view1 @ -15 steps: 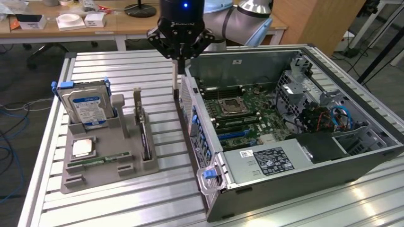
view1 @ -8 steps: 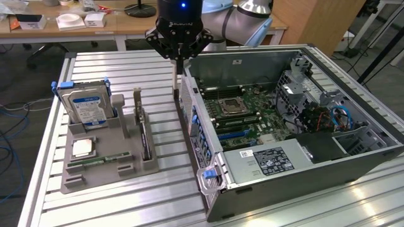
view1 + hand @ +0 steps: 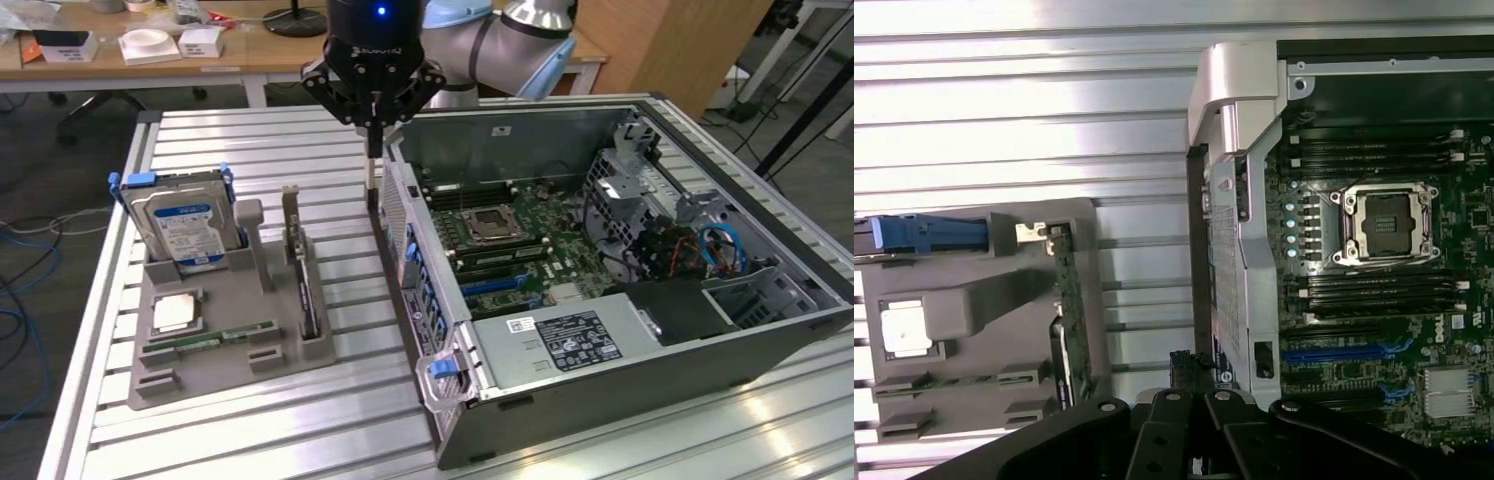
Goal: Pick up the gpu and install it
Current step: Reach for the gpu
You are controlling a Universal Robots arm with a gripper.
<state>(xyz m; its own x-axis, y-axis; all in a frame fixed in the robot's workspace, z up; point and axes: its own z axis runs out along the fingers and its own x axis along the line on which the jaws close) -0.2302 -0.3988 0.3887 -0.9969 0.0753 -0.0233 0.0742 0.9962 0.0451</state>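
Evidently pinched to its narrowest, with nothing discernible between the fingers: gripper, upper centre of the exterior view, hung in the gap between grey holder and rear wall of the computer case. Stood on edge in the holder's long slot, centre left, not yet lifted: gpu. Judged at risk of a knock against the case wall, given how close the fingers hung to it. Judged likewise at risk of a skewed grasp on so thin a card, enough to jam it in the slot, and of a scrape across the motherboard if brought in tilted. Rested, all of it, on a slatted aluminium table. Beyond, upper left, stood a wooden desk with small white boxes; far left, trailed loose cables on the floor.

Seen from the wrist view: gripper closed, just beside the case wall and apart from the gpu. Sat edge-on in the holder, near the blue-handled hard drive, over the same ribbed table.
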